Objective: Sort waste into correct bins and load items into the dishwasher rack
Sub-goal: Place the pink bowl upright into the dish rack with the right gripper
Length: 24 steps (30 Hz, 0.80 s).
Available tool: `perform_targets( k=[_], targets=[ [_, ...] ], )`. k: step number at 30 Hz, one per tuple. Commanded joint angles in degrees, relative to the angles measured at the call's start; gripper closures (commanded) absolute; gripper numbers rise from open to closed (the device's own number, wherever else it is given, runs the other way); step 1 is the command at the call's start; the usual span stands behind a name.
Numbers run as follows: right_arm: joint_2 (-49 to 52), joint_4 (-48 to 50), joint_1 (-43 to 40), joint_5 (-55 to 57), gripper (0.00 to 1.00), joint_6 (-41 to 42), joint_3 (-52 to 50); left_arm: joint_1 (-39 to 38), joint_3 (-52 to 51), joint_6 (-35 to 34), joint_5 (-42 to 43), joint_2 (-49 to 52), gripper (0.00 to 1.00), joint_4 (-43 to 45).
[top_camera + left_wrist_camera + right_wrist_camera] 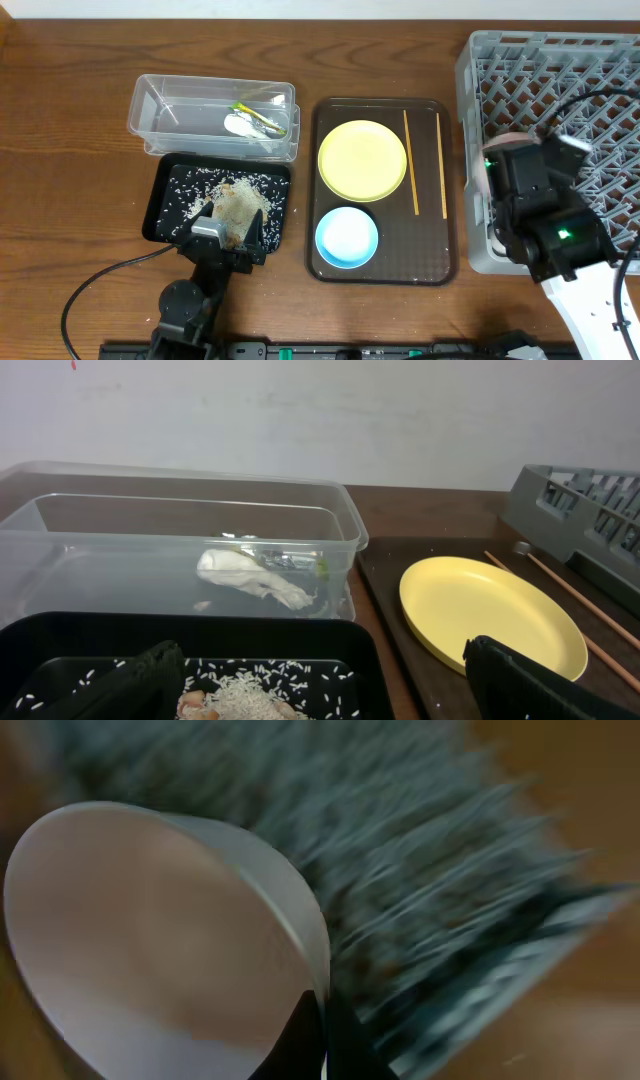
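My left gripper (228, 225) (320, 695) is open and empty over the near end of the black tray (160, 200) (200, 635), which holds rice with brownish scraps (235, 195) (250, 695). The clear tub (150, 110) (150, 540) behind it holds the green-and-orange wrapper (258, 116) and the white scrap (238, 124) (245, 572). My right gripper (322, 1030) is shut on the rim of the pinkish-white bowl (484, 172) (150, 940) at the left edge of the grey rack (560, 80) (580, 510). The white cup is mostly hidden by my right arm.
The dark brown serving tray (430, 250) (400, 620) in the middle carries the yellow plate (362, 160) (490, 610), the light-blue bowl (347, 237) and two chopsticks (411, 160) (580, 600). The right wrist view is blurred.
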Motion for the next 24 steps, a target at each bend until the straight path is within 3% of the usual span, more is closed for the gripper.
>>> perform_targets(
  k=[1, 5, 13, 24],
  targets=[
    [1.0, 0.9, -2.2, 23.1, 0.99, -0.3, 0.6, 0.3, -0.8, 0.9, -0.3, -0.1, 0.09, -2.2],
    [4.2, 0.9, -7.3, 24.8, 0.99, -1.4, 0.6, 0.3, -0.8, 0.9, -0.3, -0.1, 0.09, -2.2],
    [15.8, 5.8, -16.3, 24.4, 0.99, -11.8, 0.6, 0.3, -0.8, 0.9, -0.3, -0.1, 0.09, -2.2],
    [28.4, 5.5, -11.4, 18.9, 0.99, -12.3, 0.6, 0.3, -0.8, 0.9, -0.3, -0.1, 0.09, -2.2]
  ],
)
